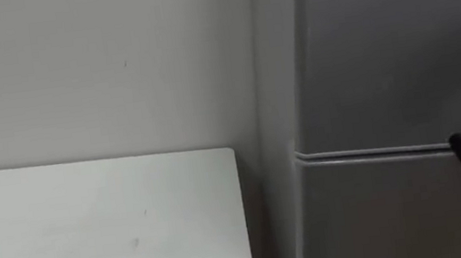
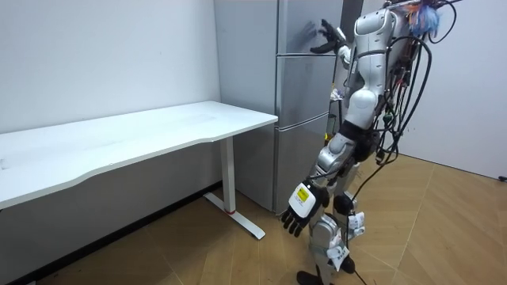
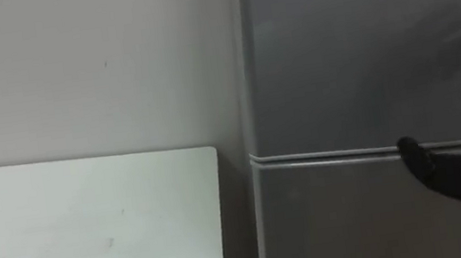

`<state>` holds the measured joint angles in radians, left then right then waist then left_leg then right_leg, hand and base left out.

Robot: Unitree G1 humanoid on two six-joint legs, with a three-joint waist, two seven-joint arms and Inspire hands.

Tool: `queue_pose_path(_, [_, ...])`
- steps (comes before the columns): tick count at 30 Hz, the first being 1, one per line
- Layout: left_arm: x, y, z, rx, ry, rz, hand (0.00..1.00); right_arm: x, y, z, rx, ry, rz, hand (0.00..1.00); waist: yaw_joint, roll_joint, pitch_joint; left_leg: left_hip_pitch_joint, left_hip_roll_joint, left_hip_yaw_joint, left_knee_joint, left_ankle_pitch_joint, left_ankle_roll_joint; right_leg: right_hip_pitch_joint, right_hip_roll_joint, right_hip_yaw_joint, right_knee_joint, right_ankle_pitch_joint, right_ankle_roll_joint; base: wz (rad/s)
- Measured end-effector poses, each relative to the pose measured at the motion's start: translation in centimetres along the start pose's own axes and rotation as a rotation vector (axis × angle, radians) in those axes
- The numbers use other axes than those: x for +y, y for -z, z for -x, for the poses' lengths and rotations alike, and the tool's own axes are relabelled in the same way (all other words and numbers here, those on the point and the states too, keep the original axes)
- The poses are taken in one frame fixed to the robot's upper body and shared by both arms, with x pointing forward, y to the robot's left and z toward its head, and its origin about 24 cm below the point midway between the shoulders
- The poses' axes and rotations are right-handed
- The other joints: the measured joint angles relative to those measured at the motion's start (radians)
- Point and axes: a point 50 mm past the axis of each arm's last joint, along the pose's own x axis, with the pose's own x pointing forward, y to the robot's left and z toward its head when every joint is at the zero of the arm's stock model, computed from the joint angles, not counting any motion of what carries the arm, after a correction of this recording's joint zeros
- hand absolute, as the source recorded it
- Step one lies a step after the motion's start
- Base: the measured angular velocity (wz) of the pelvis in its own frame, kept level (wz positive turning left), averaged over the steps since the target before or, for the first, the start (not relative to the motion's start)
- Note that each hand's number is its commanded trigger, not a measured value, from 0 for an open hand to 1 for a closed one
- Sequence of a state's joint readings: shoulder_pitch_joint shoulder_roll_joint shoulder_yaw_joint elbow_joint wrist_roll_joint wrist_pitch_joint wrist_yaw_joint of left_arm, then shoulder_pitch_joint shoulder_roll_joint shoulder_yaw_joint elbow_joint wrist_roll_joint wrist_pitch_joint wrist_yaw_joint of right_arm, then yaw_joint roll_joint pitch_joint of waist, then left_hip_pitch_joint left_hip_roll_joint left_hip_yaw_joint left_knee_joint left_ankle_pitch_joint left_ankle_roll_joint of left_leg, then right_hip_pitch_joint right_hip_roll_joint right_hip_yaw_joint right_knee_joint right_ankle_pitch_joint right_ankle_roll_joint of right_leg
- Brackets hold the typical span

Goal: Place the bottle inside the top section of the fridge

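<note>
Room view: right robot hand [image 2: 326,37] splayed at fridge [image 2: 299,91], contact unclear; left robot hand [image 2: 302,207] relaxed.

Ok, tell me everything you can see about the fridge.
The fridge is a tall grey cabinet with a smooth, metal-looking front, and horizontal seams split it into stacked doors. The upper door and the one below it both look shut. It stands upright on the wood floor, close beside the end of the white table. The robot's open right hand reaches to the upper seam. Whether it touches is unclear.
</note>
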<state>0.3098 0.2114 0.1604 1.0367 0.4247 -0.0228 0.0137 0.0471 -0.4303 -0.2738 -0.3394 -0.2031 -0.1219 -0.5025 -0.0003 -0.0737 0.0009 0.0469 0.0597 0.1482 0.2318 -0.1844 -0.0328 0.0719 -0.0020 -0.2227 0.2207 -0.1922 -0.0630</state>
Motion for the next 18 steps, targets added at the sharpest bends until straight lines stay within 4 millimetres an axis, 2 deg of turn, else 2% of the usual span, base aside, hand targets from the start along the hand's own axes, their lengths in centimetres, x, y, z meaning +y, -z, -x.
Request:
queue_pose_path(3, [0.4,0.0,0.0,-0.001,-0.009,-0.004,0.00,-0.9,-0.6,-0.6,-0.058,0.060,0.002,0.00,0.000,-0.011,0.0026,0.013,-0.003,0.000,-0.004,-0.002,0.002,0.011,-0.001,-0.003,-0.010,-0.004,0.002,0.12])
queue_pose_path(7, [0.5,-0.2,-0.1,-0.005,-0.012,0.000,0.00,-1.1,-0.2,-0.7,-0.061,0.063,0.007,0.00,-0.005,-0.027,0.0029,0.010,-0.004,-0.005,0.000,-0.013,0.002,0.019,-0.001,-0.010,-0.022,-0.005,0.004,0.08])
queue_pose_path(10, [0.4,0.1,0.0,0.003,-0.009,-0.001,0.00,-2.5,1.0,-0.9,-0.024,0.106,0.050,0.00,-0.029,-0.025,0.0026,0.002,-0.012,-0.020,0.004,-0.019,0.007,0.032,-0.006,-0.028,-0.035,-0.008,0.011,0.18])
queue_pose_path(12, [0.4,0.2,0.0,0.009,-0.010,-0.001,0.00,-3.5,2.1,-0.7,0.031,0.144,0.073,0.00,-0.040,-0.028,-0.0015,0.007,-0.018,-0.015,-0.005,-0.020,0.009,0.034,-0.011,-0.028,-0.034,-0.011,0.018,0.02])
queue_pose_path(16, [0.6,0.6,0.1,0.018,-0.021,0.012,0.00,-4.2,3.1,-0.2,0.076,0.188,0.091,0.00,-0.059,-0.025,-0.0014,0.018,-0.022,-0.009,-0.011,-0.020,0.009,0.031,-0.013,-0.024,-0.038,-0.012,0.020,-0.06])
queue_pose_path(18, [0.9,0.4,0.1,0.005,-0.036,0.027,0.00,-5.6,4.1,0.4,0.133,0.230,0.105,0.00,-0.060,-0.028,-0.0030,0.015,-0.023,-0.009,-0.012,-0.020,0.009,0.032,-0.013,-0.023,-0.049,-0.013,0.022,0.02])
